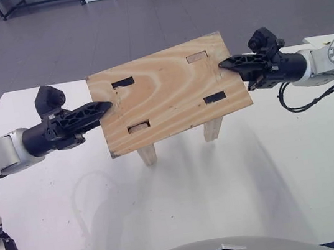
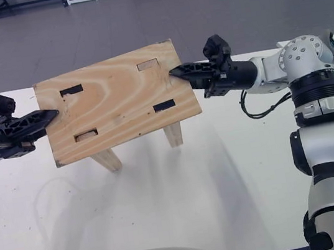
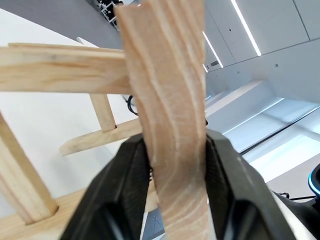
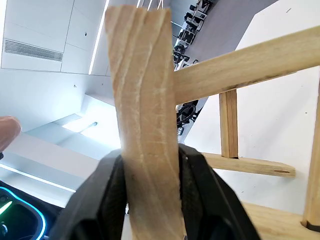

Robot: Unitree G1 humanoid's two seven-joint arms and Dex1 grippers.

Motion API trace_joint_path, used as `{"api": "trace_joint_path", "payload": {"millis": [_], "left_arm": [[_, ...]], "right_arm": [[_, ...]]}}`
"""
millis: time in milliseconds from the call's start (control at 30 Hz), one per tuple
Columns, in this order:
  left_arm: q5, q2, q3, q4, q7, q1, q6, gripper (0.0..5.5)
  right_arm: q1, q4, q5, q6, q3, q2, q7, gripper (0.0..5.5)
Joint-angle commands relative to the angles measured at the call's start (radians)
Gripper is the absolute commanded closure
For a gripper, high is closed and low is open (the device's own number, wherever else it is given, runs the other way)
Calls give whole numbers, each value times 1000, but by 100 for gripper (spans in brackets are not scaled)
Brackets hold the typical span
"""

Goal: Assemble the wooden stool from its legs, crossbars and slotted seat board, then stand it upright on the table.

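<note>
Holds the wooden stool (image 1: 168,93) upright near the middle of the white table (image 1: 241,202), seat on top and legs pointing down. Grabs it from both sides at once. Pinches the left edge of the seat board (image 2: 117,88) with the left gripper (image 1: 105,107). Squeezes the wood between two black fingers (image 3: 120,190), one on each flat face, closed tight on the board. Does the same thing on the right edge with the right gripper (image 1: 226,63), its own fingers (image 4: 100,195) pressed on both faces there too. Reaches in from each side, with the whole board between the two grippers. Has four slots in the seat: two dark ones (image 1: 123,82) and two filled with pale wood (image 1: 138,127). Sticks two legs out below the near edge of the board, one more to the left (image 1: 147,155) and one more to the right (image 1: 213,129). Hard to tell if the feet rest on the table or hang just above it. Sits turned a little, not square to the table edge. Shows more wood under the seat from the wrist cameras: a long leg running out from the board, a crossbar joined to that leg, and another leg joined to that crossbar.
</note>
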Motion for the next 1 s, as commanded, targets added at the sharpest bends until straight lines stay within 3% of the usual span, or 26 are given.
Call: {"api": "trace_joint_path", "payload": {"millis": [33, 300, 467, 600, 633, 667, 800, 1000], "left_arm": [[-117, 0, -30, 100, 166, -86, 72, 405], [-117, -106, -16, 108, 435, -58, 19, 408], [-117, -161, 3, 114, 542, -90, 19, 408], [-117, -184, 2, 104, 615, -77, 13, 407], [-117, -187, -1, 109, 628, -75, 12, 370], [-117, -189, -2, 114, 635, -73, 13, 341], [-117, -193, 7, 136, 668, -59, 10, 274], [-114, -100, 95, 160, 642, 1, 6, 158]], "right_arm": [[-259, -49, 470, 79, 369, -182, 105, 416], [-313, 71, 470, 79, 643, -141, 111, 416], [-197, 62, 470, 79, 700, -150, 90, 416], [-82, 116, 470, 79, 516, -104, -76, 415], [-53, 107, 470, 79, 472, -98, -112, 415], [-28, 106, 470, 79, 431, -89, -147, 374], [39, 190, 470, 77, 237, -9, -330, 302], [165, 134, 470, 53, -56, 16, -588, 183]]}}
